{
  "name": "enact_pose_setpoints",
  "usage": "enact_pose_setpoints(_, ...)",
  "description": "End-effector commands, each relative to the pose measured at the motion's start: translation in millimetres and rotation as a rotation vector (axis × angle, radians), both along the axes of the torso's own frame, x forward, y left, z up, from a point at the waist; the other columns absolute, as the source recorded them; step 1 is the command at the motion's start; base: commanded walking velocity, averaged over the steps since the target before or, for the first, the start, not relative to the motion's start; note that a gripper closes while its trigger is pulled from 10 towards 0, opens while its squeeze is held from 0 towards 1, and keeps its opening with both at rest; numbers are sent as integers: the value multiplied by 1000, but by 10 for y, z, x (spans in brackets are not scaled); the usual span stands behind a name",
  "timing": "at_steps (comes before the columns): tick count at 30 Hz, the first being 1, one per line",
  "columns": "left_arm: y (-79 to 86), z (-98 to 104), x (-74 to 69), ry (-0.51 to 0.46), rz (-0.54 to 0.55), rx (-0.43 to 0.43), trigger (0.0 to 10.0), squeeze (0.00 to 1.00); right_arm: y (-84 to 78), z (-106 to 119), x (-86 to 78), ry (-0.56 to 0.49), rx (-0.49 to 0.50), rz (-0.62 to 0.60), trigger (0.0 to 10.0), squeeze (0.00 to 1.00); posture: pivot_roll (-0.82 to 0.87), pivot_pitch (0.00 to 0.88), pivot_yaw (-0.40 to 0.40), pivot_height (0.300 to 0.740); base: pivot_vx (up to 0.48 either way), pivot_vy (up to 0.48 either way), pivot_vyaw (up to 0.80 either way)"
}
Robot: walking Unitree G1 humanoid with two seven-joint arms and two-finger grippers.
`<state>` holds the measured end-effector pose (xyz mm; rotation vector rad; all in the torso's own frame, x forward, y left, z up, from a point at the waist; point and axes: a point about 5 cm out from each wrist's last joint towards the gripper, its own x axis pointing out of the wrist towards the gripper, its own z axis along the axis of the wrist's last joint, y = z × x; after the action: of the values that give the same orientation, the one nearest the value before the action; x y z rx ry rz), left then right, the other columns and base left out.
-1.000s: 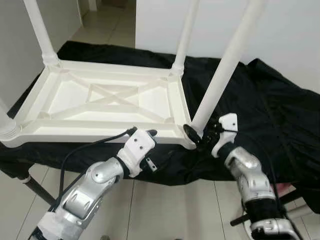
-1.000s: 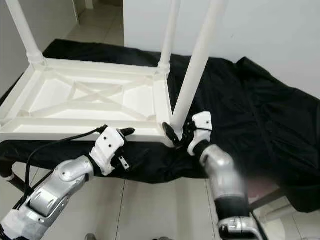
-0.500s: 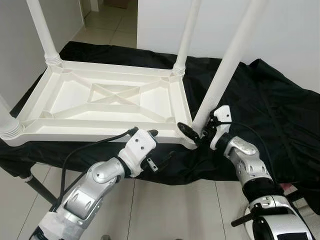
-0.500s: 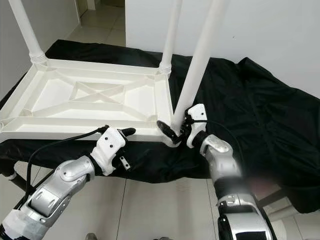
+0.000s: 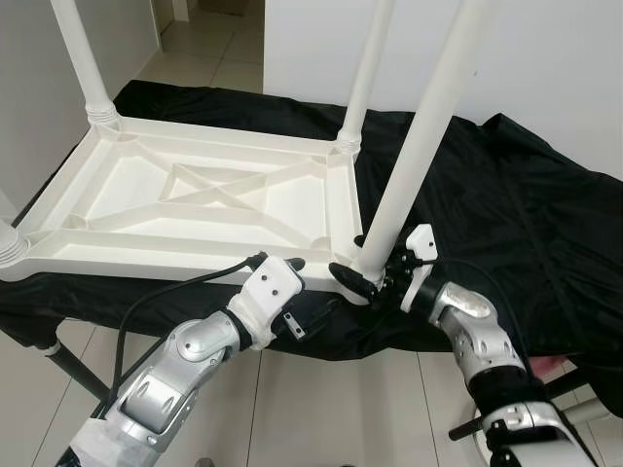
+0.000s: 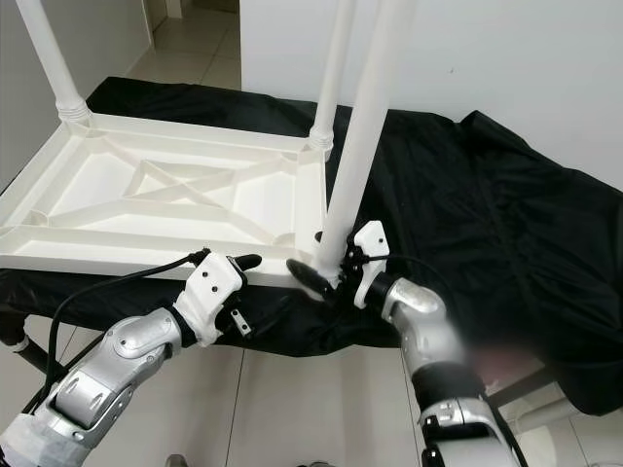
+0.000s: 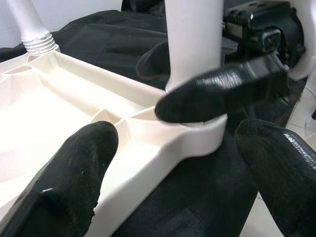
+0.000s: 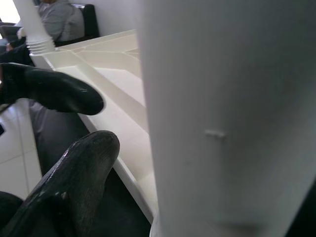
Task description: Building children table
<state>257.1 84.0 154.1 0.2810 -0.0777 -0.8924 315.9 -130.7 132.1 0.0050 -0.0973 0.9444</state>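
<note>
White leg gripped by right claw.

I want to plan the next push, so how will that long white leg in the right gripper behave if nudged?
The leg looks like rigid plastic tube, so probably stiff and light. It stands tall with the right gripper at its base, so it may lever sideways easily. Its smooth round surface could slip or turn between the fingers.

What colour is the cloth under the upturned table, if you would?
The cloth is black, clearest in the left eye view.
</note>
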Motion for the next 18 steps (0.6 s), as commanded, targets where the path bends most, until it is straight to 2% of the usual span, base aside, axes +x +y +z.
enact_pose_setpoints(1,-12,-41,-44,29,-69,26,10000,0,47,-65,-45,30,2,26,10000,0,44,97,-85,740,0,0,0)
enact_pose_setpoints(7,-39,-64,-82,56,-105,29,10000,0,-51,-39,-1,18,3,-21,10000,0,34,101,-81,740,0,0,0)
enact_pose_setpoints(10,-84,-82,-181,105,-173,20,10000,0,-122,18,33,4,-4,-37,10000,0,32,102,-81,740,0,0,0)
enact_pose_setpoints(18,-107,-99,-255,128,-217,32,10000,0,-156,58,61,-5,-19,-56,10000,0,35,103,-93,740,0,0,0)
